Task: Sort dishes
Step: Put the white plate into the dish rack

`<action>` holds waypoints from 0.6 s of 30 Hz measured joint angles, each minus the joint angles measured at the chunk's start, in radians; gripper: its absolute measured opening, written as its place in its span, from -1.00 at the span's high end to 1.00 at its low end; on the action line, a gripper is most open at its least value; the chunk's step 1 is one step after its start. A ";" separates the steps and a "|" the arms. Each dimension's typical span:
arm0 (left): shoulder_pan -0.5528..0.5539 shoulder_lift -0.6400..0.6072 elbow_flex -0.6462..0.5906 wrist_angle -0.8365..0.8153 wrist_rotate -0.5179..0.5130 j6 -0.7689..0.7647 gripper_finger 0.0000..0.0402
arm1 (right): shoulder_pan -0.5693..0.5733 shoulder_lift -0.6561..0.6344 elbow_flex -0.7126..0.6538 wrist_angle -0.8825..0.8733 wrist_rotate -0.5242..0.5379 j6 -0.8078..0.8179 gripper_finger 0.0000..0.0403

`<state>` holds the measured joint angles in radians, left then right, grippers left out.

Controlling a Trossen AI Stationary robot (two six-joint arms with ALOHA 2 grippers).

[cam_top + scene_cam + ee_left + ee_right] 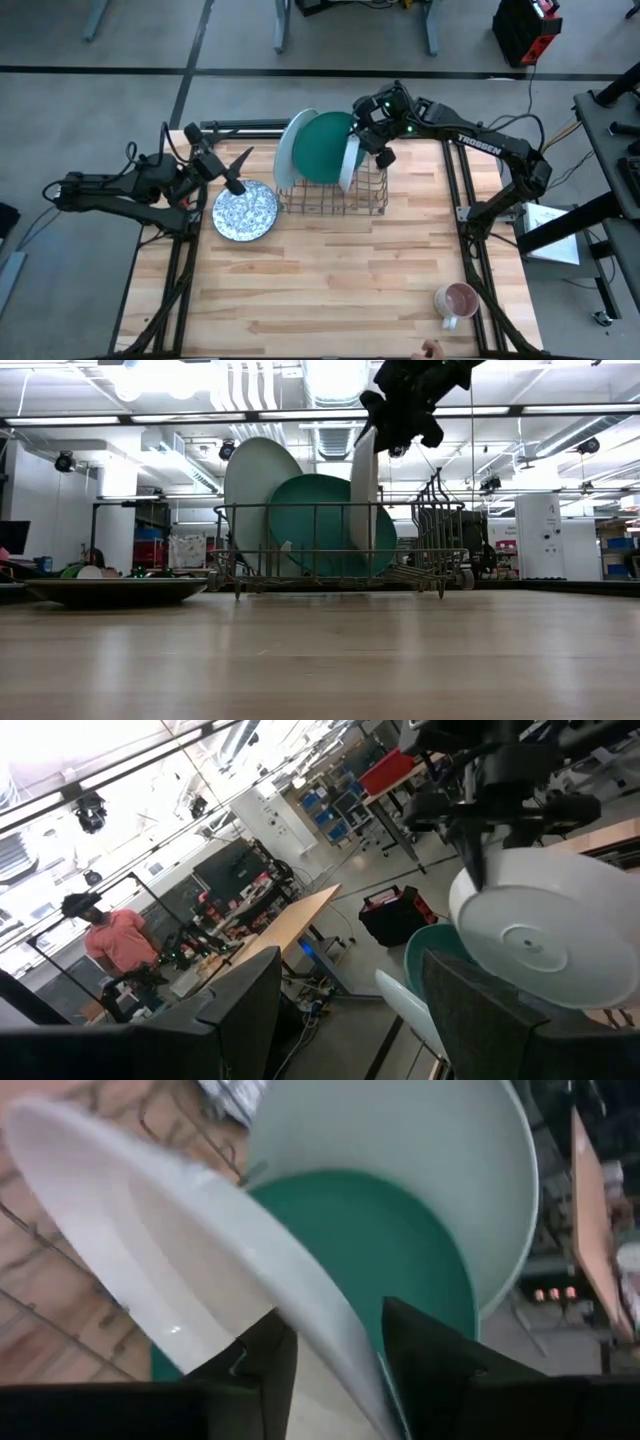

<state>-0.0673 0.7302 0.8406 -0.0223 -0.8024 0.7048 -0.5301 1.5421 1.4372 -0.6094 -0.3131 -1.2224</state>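
A wire rack (335, 195) stands mid-table. In it, on edge, are the pale mint plate (290, 150), the dark teal plate (322, 148) and the white plate (350, 165). They also show in the low view: mint (255, 480), teal (310, 525), white (365, 500). My right gripper (372, 140) is opening around the white plate from over the rack's far right. The blue-and-white speckled dish (245, 212) lies flat on the table left of the rack. My left gripper (243, 172) hangs open and empty above the dish's far rim. My right gripper is parting its two fingers around the white plate's upper rim (335, 1335), one on each face. It comes from above, slanting down from the far right. The plate stands on edge, nearly upright, its lower part (365, 565) down inside the rack beside the teal plate.
A pink mug (455, 300) stands near the table's near right corner, and a person's hand (432, 350) shows at the near edge. Bare wood lies in front of the rack. A person in a pink shirt (118, 945) stands in the room beyond.
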 joint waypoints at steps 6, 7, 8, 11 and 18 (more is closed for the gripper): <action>0.000 0.002 0.000 0.000 0.000 0.000 -0.14 | 0.001 -0.004 0.000 -0.017 0.003 0.021 0.19; 0.000 0.003 0.000 0.000 0.000 0.000 -0.14 | 0.000 -0.006 0.000 -0.018 0.002 0.022 0.18; 0.000 0.003 0.000 0.000 0.000 0.000 -0.14 | 0.001 -0.008 0.000 -0.019 0.002 0.026 0.16; 0.000 0.004 0.000 0.000 0.000 0.000 -0.14 | 0.002 -0.008 0.000 -0.023 0.003 0.051 0.14; 0.000 0.005 0.000 0.000 0.000 -0.001 -0.14 | 0.026 -0.007 0.000 -0.033 0.003 0.070 0.13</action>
<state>-0.0673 0.7349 0.8406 -0.0223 -0.8024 0.7040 -0.5037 1.5349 1.4372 -0.6428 -0.3102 -1.1526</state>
